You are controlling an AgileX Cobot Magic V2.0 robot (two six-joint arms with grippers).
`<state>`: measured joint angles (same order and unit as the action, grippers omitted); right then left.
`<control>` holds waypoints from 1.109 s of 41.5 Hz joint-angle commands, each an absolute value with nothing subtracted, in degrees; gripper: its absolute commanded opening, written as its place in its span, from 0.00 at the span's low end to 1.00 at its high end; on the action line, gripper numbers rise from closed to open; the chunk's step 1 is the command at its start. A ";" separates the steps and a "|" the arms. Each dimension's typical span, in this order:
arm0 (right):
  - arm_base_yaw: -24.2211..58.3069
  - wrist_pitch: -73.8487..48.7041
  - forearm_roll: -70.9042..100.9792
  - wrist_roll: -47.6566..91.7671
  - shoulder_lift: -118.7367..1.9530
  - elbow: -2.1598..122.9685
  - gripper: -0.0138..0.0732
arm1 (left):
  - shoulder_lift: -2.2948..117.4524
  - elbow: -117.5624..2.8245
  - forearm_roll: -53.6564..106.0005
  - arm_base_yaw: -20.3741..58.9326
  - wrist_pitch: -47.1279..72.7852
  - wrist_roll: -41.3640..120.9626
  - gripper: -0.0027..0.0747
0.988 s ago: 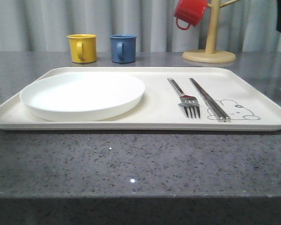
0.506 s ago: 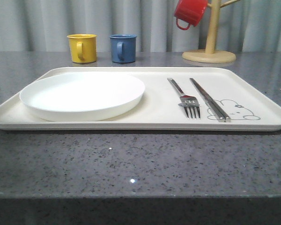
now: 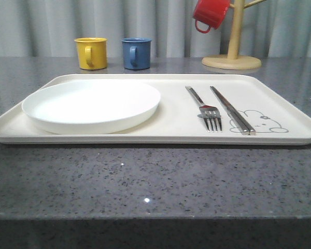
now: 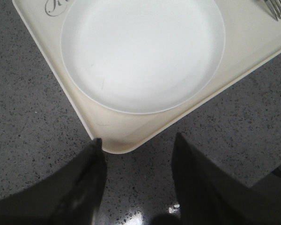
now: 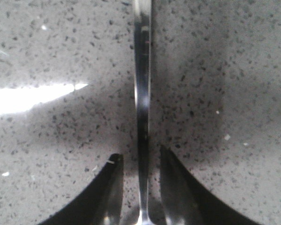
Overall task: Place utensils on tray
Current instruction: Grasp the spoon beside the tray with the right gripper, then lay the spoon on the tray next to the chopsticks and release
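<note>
Right wrist view: right tool (image 5: 139,161) astride spoon handle (image 5: 142,93), grip unclear; left tool (image 4: 138,143) open.

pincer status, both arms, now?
Left pincer: open, empty, above the tray corner.
Right pincer: open around a slim metal utensil handle lying on the countertop; not shut on it.

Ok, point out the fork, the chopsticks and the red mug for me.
fork (image 3: 209,114): front view, on the neck just above the tines, lying on the tray.
chopsticks (image 3: 230,110): front view, mid-length of the pair, right of the fork.
red mug (image 3: 211,13): front view, on its side wall, hanging from the wooden stand.
</note>
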<state>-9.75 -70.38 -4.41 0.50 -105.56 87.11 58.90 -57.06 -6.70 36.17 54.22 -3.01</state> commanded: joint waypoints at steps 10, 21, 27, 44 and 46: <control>-9.99 -71.05 -4.65 1.18 -103.93 88.73 0.26 | 57.97 -58.48 -7.04 36.72 51.05 -3.62 0.44; -9.86 -73.17 -3.63 1.18 -103.33 89.20 0.13 | 57.97 -58.48 -7.04 36.72 51.05 -3.62 0.44; -8.35 -76.59 1.97 1.18 -101.01 91.55 0.13 | 57.97 -58.48 -7.14 36.72 50.90 -3.62 0.44; 6.33 -76.50 18.64 -2.22 -97.60 91.56 0.14 | 57.97 -58.48 -7.24 36.72 48.22 -3.62 0.44; 7.91 -76.50 18.64 -2.61 -98.36 91.56 0.14 | 57.97 -58.48 -7.24 36.72 48.22 -3.62 0.44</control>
<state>5.47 -70.23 16.94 -1.50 -99.83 89.87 58.90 -57.06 -6.80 36.17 51.61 -3.01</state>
